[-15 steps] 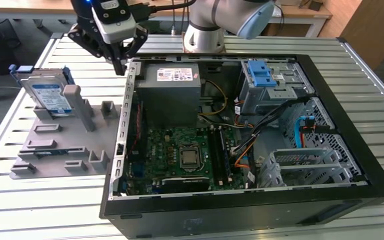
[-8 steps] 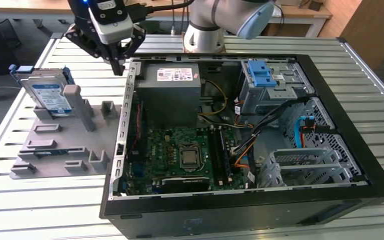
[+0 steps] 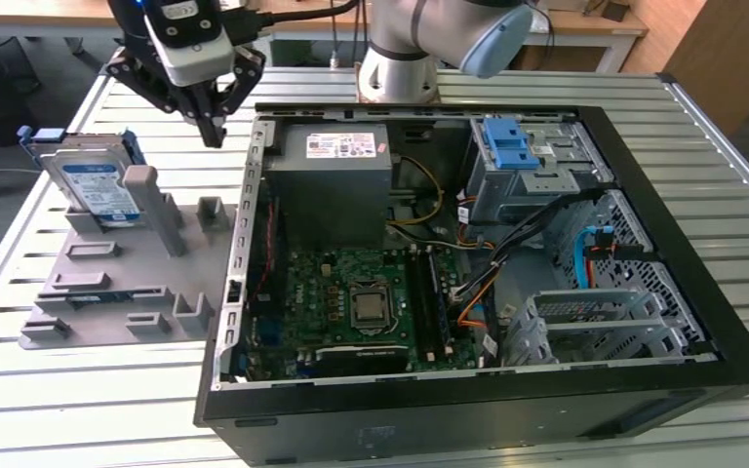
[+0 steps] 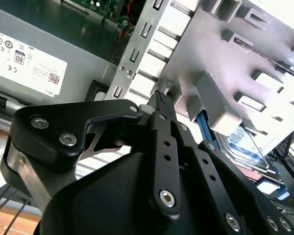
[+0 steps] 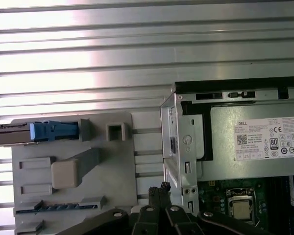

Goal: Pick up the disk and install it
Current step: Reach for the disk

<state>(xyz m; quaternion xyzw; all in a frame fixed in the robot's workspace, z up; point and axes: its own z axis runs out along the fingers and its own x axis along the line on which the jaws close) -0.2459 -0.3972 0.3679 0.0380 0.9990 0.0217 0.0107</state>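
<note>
**Empty hand over the gap, disk upright in its holder**

The hand (image 3: 215,132) hangs with its two black fingers pressed together at the tips, pinching nothing. In the second wrist view the fingertips (image 4: 161,99) appear to meet, though the linkage hides part of them. The hand sits above the strip of slatted tabletop (image 3: 713,156) between the grey holder (image 3: 101,292) and the open computer case (image 3: 479,414), near the case corner that houses the power supply (image 3: 335,171). The disk (image 3: 95,185) stands on edge in a slot of the holder, toward the tabletop's edge on the exterior view's left, apart from the hand. Its blue carrier frames it and its label faces outward. The case lies on its side mid-tabletop, with the motherboard (image 3: 348,302) exposed and a metal drive cage (image 3: 537,171) diagonally across from the power supply
</note>
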